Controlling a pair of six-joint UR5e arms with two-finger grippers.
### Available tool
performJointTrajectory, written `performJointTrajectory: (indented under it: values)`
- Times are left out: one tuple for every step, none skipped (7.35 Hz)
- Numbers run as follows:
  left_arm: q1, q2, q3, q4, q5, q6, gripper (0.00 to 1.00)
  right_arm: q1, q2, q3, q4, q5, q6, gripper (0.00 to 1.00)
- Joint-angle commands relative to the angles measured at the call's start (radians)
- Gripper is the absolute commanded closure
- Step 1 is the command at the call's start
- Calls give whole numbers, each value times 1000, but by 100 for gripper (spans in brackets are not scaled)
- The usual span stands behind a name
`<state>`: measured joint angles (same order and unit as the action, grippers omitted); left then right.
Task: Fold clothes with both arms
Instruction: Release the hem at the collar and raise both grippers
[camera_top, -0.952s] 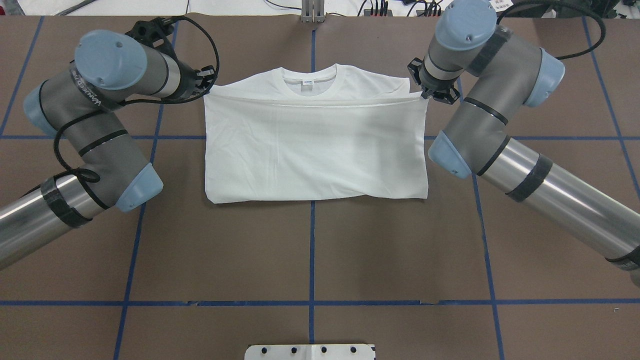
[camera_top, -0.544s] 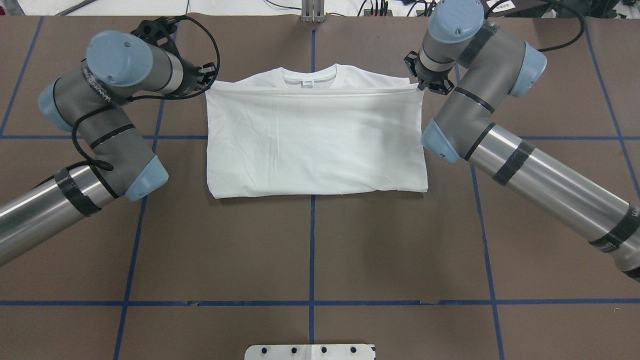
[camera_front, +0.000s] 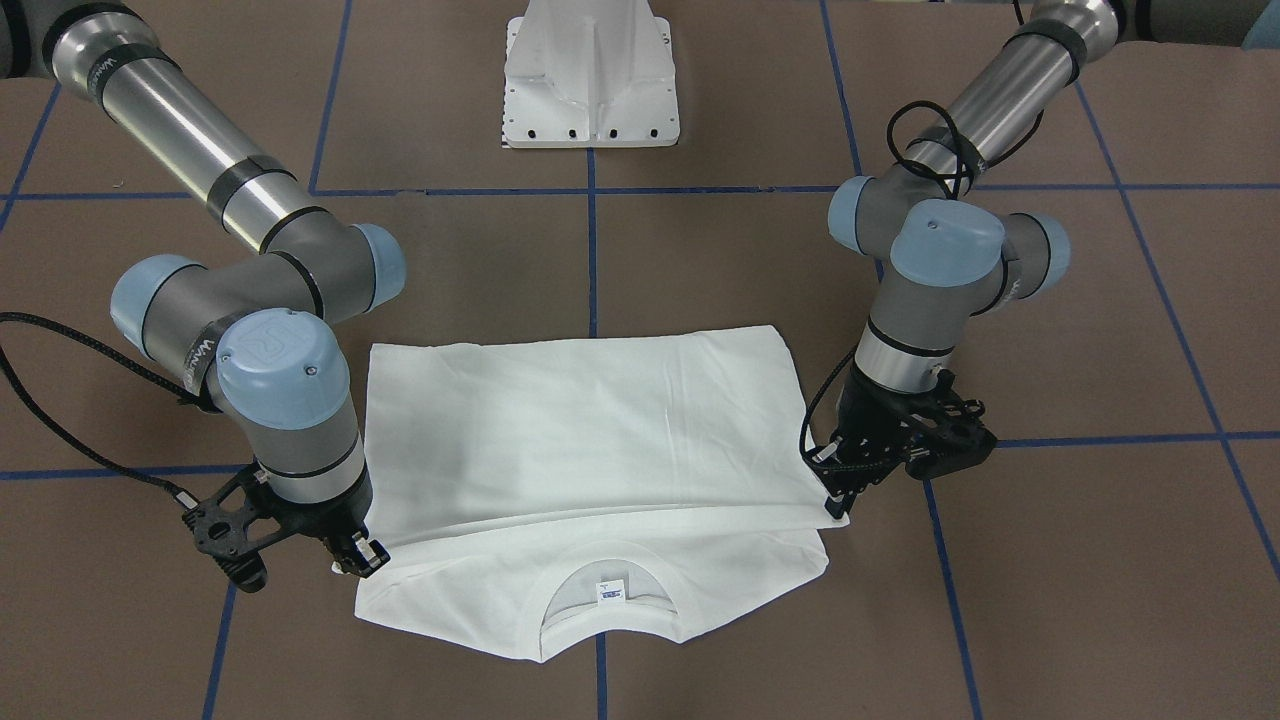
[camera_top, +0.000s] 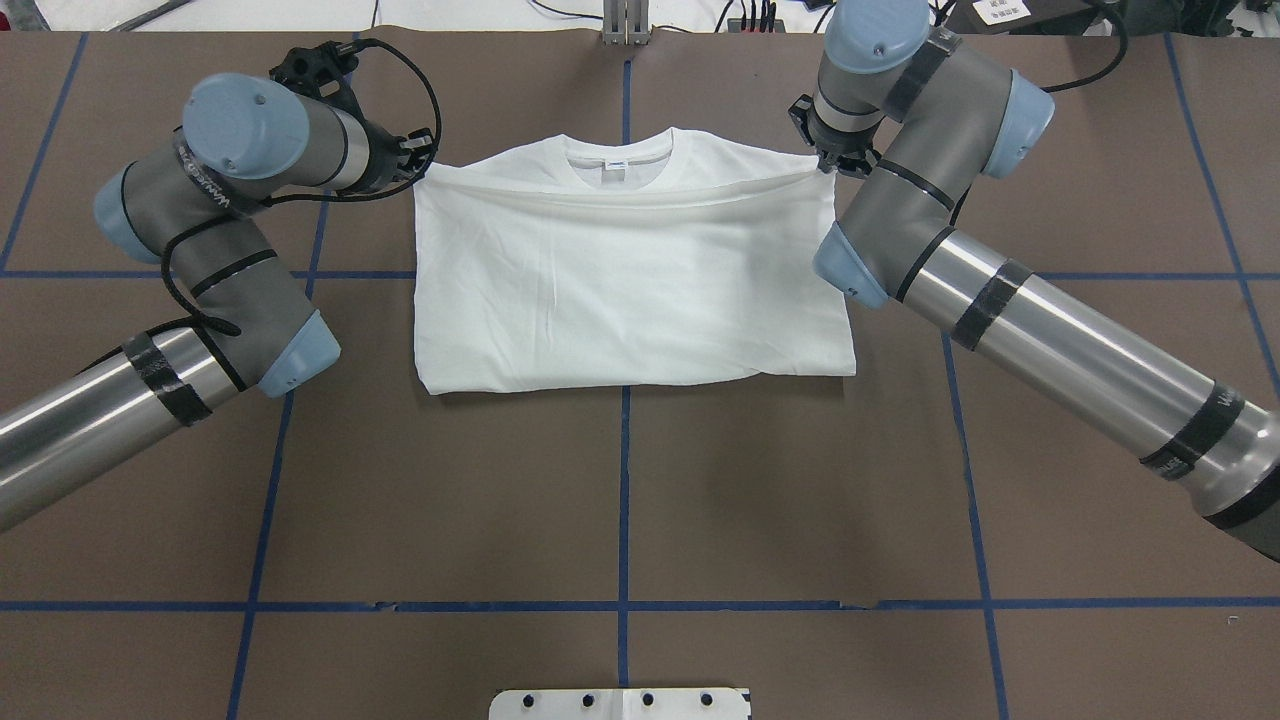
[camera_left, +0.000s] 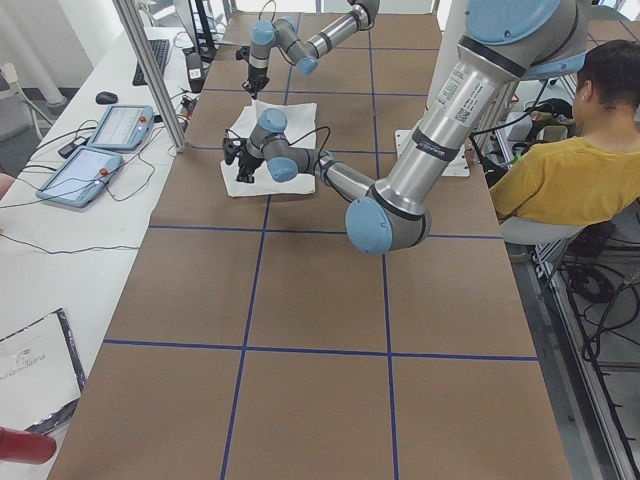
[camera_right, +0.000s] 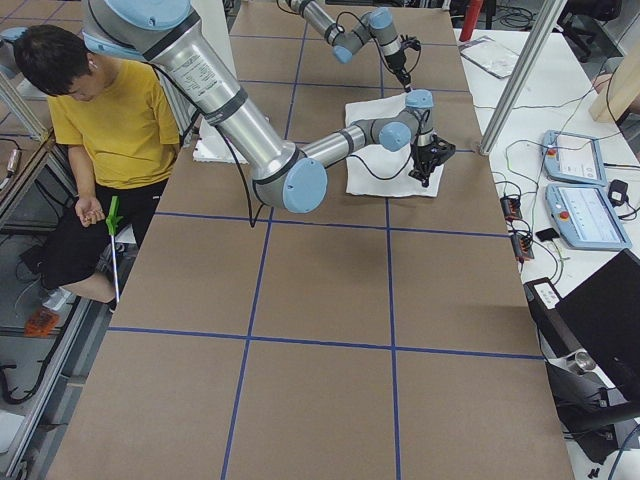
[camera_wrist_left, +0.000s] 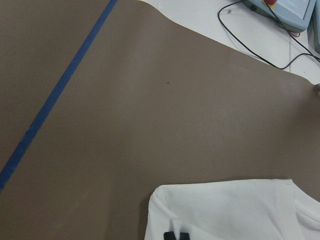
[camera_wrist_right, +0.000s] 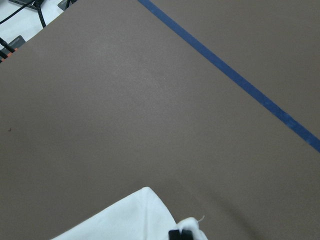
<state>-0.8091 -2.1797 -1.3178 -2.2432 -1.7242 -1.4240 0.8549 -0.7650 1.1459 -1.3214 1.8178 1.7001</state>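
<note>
White cotton T-shirt (camera_top: 630, 290) lies folded on the brown table (camera_top: 620, 500), toward 12 o'clock from the table's middle in the overhead view, with its collar (camera_top: 617, 150) at the 12 o'clock end. The doubled-over hem (camera_top: 620, 197) runs from 9 to 3 o'clock just short of the collar, sagging a little between the hands. The left gripper (camera_top: 418, 165) is clamped on the hem's 9 o'clock corner and the right gripper (camera_top: 828, 162) on its 3 o'clock corner. Neither is nearer than the other. The move left, I judge, is toward 12 o'clock, square to that edge, before letting go.
</note>
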Motion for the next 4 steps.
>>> performJointTrajectory:
  values:
    - [1,-17,44,-33,0,5,91,-4,4,-14,1,-2,0,100]
    - [1,-23,54,-35,0,4,90,-7,4,-15,1,-2,0,100]
    - [1,-26,69,-39,0,5,90,-11,6,-17,1,-2,-2,100]
    - [1,-31,81,-50,0,5,85,-13,6,-17,45,-3,1,100]
